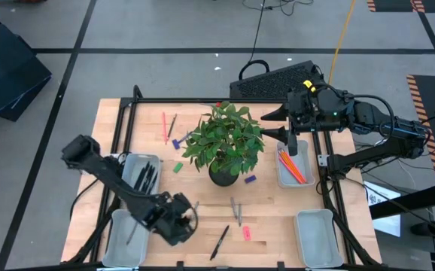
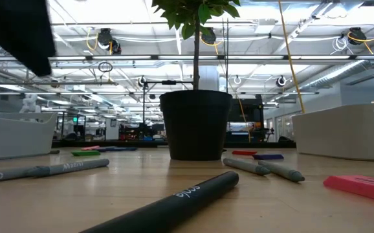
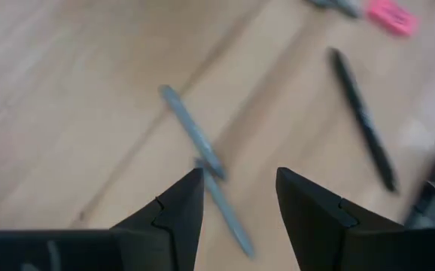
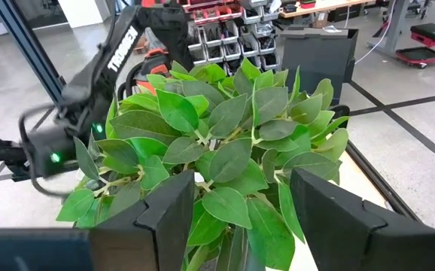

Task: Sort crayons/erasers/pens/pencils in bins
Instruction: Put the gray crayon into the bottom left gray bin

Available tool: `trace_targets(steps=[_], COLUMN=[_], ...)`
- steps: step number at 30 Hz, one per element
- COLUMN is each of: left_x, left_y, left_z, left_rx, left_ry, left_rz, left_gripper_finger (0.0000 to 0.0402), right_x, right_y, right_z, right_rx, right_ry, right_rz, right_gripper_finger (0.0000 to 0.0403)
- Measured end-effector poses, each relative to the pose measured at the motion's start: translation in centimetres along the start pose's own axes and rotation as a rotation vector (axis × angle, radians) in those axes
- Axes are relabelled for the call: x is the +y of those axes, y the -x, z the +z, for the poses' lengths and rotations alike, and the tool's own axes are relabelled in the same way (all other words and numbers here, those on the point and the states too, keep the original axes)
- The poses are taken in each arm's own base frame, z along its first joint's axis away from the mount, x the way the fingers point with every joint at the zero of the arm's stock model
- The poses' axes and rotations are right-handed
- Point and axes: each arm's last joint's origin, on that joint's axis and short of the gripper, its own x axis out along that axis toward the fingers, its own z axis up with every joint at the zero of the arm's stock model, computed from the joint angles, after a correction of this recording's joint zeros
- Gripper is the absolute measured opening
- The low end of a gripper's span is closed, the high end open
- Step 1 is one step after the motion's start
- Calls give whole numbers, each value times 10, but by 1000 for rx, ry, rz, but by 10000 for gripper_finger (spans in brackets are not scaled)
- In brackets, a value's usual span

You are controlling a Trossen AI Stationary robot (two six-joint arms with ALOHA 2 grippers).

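Observation:
My left gripper (image 3: 236, 177) hangs open over the table's near left (image 1: 187, 217), above two grey crayons (image 3: 195, 135) lying end to end on the wood. A black pen (image 3: 362, 117) and a pink eraser (image 3: 392, 16) lie farther off. My right gripper (image 1: 272, 125) stands open at the far right, facing the plant (image 4: 225, 143). The far-left bin (image 1: 131, 169) holds black pens. The far-right bin (image 1: 284, 177) holds orange pencils (image 1: 291, 165). A red pencil (image 1: 164, 126), purple erasers (image 1: 176, 143) and a green eraser (image 1: 177, 168) lie on the table.
A potted plant in a dark pot (image 2: 195, 123) stands mid-table. Two more bins sit at the near left (image 1: 123, 237) and near right (image 1: 315, 237). Two grey crayons (image 1: 236, 211) lie near the pen (image 1: 219, 242). A black frame rims the table.

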Motion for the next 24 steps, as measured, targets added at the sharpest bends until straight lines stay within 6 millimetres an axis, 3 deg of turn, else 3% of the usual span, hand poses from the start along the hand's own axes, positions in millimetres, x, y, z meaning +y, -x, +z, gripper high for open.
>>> trace_targets(steps=[6,13,24], left_x=[6,8,9], left_y=[-33,-60,-81], left_z=[16,19,20], left_rx=[2,-1,-10], left_ry=[57,96,185], left_rz=[95,142,176], left_gripper_finger=[170,170,170], right_x=[0,0,0], right_y=[0,0,0], right_z=[0,0,0], right_rx=[0,0,0], right_ry=[0,0,0], right_rz=[0,0,0], right_gripper_finger=[212,212,212])
